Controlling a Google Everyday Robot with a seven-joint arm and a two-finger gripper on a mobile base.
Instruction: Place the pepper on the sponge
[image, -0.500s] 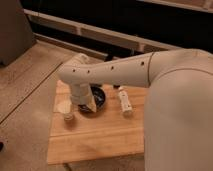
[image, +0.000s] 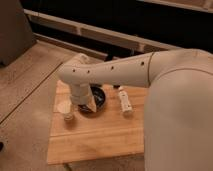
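My white arm (image: 115, 70) reaches in from the right and bends down over the wooden table (image: 95, 135). The gripper (image: 85, 105) hangs at its end, well above the left rim of a dark bowl (image: 98, 99). The wrist covers most of the gripper and part of the bowl. The pepper is hidden or out of view, and so is the sponge.
A small pale cup (image: 66, 109) stands on the table just left of the gripper. A white bottle (image: 125, 101) lies to the right of the bowl. The table's front part is bare wood. Speckled floor surrounds it, and a dark wall runs along the back.
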